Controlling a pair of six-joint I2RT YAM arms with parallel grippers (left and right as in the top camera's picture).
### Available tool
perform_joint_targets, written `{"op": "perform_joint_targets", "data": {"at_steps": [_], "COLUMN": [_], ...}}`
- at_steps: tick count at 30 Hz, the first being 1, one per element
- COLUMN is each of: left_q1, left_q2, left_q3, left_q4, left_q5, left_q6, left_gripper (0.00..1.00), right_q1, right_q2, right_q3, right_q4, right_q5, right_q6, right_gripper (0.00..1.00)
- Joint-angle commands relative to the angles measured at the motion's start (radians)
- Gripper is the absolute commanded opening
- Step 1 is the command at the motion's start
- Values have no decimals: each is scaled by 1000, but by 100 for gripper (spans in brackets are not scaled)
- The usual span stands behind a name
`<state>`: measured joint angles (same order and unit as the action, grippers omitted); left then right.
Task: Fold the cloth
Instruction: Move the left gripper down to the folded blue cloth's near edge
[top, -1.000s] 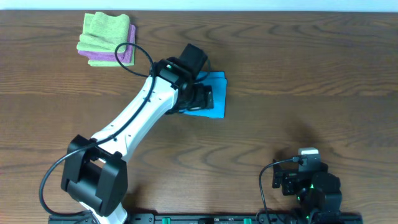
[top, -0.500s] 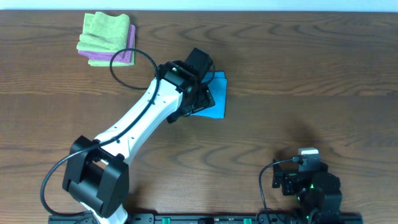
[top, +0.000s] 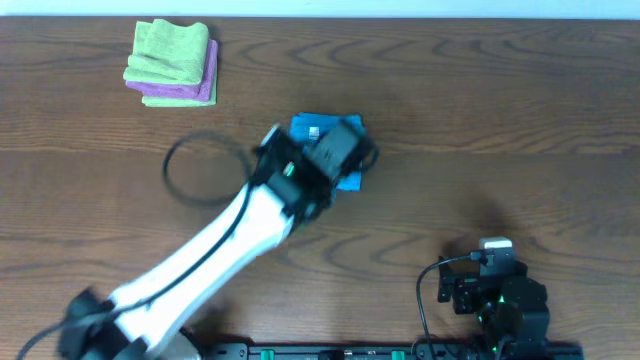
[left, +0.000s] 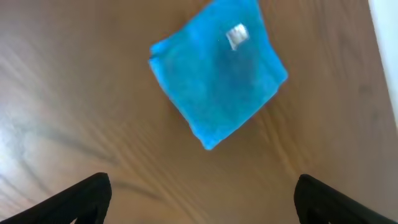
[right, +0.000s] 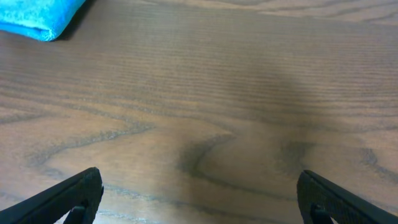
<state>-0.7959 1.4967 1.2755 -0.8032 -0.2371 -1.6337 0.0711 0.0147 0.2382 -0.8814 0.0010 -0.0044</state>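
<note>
- Task object: one bright sky-blue soft cloth (left: 217, 74) lies flat on the brown wooden table (top: 500, 100), about midway between left and right and in the far half. A small white tag (left: 236, 35) faces up on it.
- In the overhead view the cloth is partly hidden under the left arm's wrist. Only its far edge and a near right corner are seen there.
- Left gripper (left: 205, 205): the fingers are spread wide and nothing is held. It hangs well above the cloth.
- Right gripper (right: 202, 199): the fingers are spread and empty. It is parked at the near right, well apart from the cloth; only a rounded corner of the cloth is seen at the far left of its view.
- Step in hand (judgement): the cloth already forms a compact square with a doubled edge, so the fold is judged done or nearly done.
- Next move (judgement): the left arm should be lifted clear without catching the cloth. If a further fold is wanted, one edge must be pinched and carried over to the opposite edge.
- Count: one blue cloth, two light green folded cloths (top: 170, 50), one purple folded cloth (top: 205, 88) between the green ones at the far left, two grippers.
</note>
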Motion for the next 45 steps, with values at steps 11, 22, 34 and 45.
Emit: {"op": "perform_joint_targets", "data": {"at_steps": [11, 22, 34, 45], "left_q1": [-22, -14, 35, 63], "left_q2": [-214, 134, 384, 510], "left_q3": [-737, -745, -549, -436], "left_q4": [787, 1160, 1174, 1170], "left_q5": [-58, -146, -153, -154], "left_q6": [-198, -353, -353, -357], "left_gripper": [95, 95, 95, 35], "right_q1": [-12, -12, -12, -12], "right_q2": [-9, -9, -9, -9], "right_q3": [-11, -11, -11, -11], "right_q4": [-8, -8, -8, -8], "right_q5": [10, 10, 10, 10], "right_q6": [14, 14, 14, 14], "right_gripper": [99, 99, 99, 99]}}
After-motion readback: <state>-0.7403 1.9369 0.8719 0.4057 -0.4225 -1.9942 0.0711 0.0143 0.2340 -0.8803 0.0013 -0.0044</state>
